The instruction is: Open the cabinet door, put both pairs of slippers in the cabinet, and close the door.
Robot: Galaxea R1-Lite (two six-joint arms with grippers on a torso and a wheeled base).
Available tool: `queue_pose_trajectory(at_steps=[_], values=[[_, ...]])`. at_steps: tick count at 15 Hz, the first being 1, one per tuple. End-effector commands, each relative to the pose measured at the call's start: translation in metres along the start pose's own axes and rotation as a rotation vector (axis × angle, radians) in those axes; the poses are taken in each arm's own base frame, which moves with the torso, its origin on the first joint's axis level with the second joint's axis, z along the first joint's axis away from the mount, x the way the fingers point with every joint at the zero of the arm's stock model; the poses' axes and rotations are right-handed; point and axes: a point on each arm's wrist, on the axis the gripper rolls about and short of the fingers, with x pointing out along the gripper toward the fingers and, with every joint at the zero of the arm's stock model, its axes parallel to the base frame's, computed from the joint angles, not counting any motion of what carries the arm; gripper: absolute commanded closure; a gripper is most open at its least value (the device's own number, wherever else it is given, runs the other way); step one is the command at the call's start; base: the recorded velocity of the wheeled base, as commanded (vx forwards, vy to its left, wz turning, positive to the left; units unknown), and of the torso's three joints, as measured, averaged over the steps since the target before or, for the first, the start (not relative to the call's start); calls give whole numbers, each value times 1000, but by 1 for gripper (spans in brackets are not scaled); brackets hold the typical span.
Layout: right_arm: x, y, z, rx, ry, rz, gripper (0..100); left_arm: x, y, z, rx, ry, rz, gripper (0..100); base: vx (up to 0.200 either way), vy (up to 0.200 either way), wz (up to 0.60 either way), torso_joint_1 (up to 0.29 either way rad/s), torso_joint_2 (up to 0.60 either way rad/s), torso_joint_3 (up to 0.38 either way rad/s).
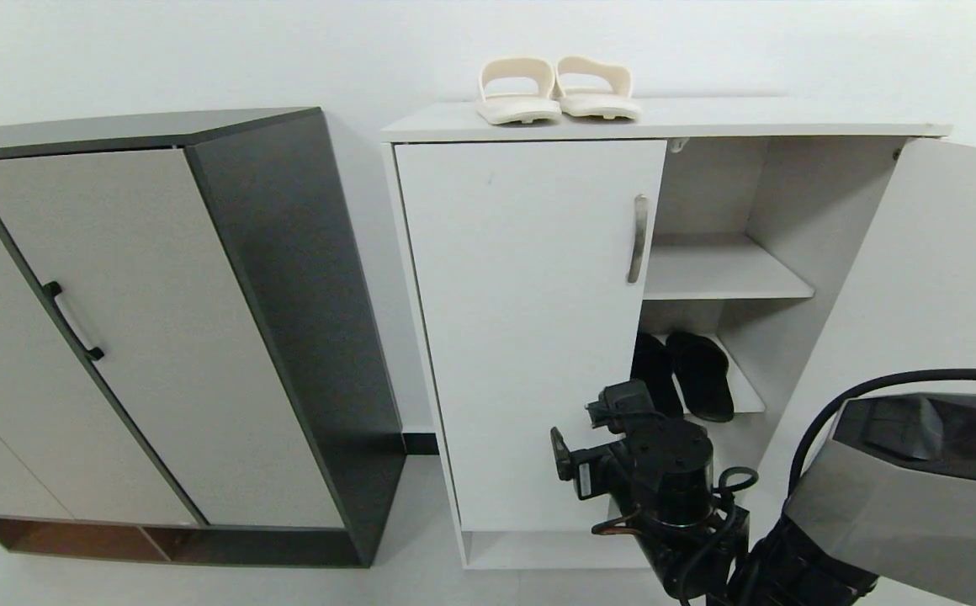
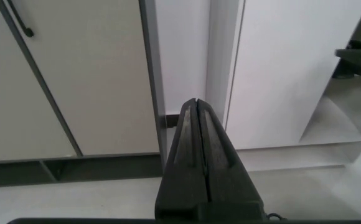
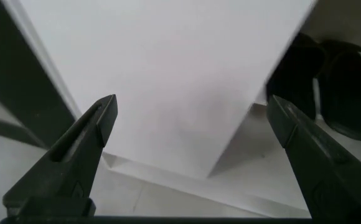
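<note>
Head cam first: the white cabinet has its right door swung wide open and its left door shut. The cream slippers sit side by side on top of it, near the back wall. The black slippers are already inside, lying on the lower shelf just behind the edge of the shut door. A dark cabinet stands just beside the white one on the left, door closed. My right arm hangs low in front of the white cabinet, by the bottom of the shut door.

Left wrist cam: the left gripper is clenched, fingers pressed flat together with nothing between them. It's low over the floor and points at the gap between the dark cabinet and the white one.

Right wrist cam: the right gripper is spread wide and holds nothing. It faces the free edge of the left door, with the black slippers showing past that edge.
</note>
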Motion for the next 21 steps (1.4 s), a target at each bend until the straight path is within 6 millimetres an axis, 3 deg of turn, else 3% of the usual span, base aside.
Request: queue_pose_trajectory(at_steps=[1, 9, 21], values=[[1, 0, -5, -10, 12, -1, 0, 0, 0, 0, 1, 0, 1, 100, 0, 0, 0, 0, 0, 0], [-1, 0, -6, -11, 9, 7, 0, 0, 0, 0, -2, 0, 1, 100, 0, 0, 0, 0, -8, -11], [0, 0, -4, -12, -6, 9, 0, 0, 0, 0, -5, 0, 4, 100, 0, 0, 0, 81, -410, -330]])
